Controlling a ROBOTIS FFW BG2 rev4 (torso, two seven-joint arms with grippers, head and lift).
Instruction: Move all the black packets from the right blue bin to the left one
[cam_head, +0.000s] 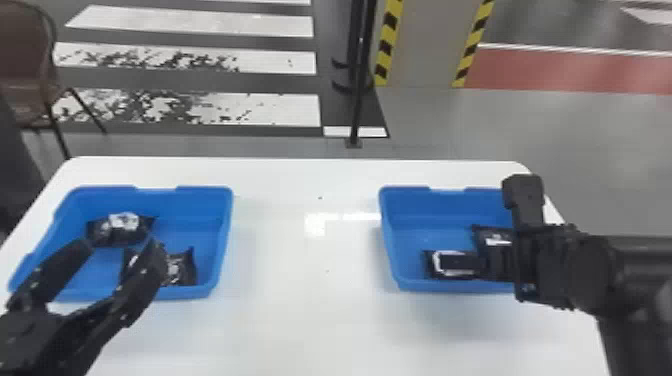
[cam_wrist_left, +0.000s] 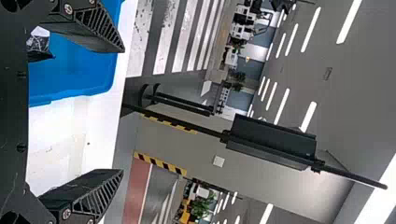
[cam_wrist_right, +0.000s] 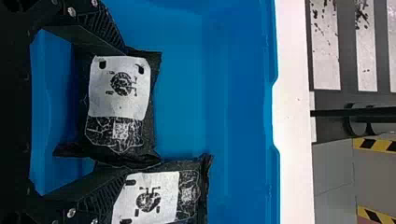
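Note:
My left gripper (cam_head: 121, 246) is open over the near part of the left blue bin (cam_head: 225, 235); in the left wrist view the left gripper (cam_wrist_left: 122, 111) has nothing between its fingers. One black packet (cam_head: 120, 229) lies inside that bin, and another dark packet (cam_head: 182, 267) is partly behind a finger. My right gripper (cam_head: 527, 250) is over the right blue bin (cam_head: 390, 240). In the right wrist view the right gripper (cam_wrist_right: 126, 112) stands open around a black packet (cam_wrist_right: 119, 88) with a white label; a second packet (cam_wrist_right: 154, 198) lies beside it, partly under one finger.
Both bins stand on a white table (cam_head: 310, 300), with a wide stretch of tabletop between them. Beyond the table's far edge are a thin black pole (cam_head: 356, 100) and, at the left, a brown chair (cam_head: 30, 75).

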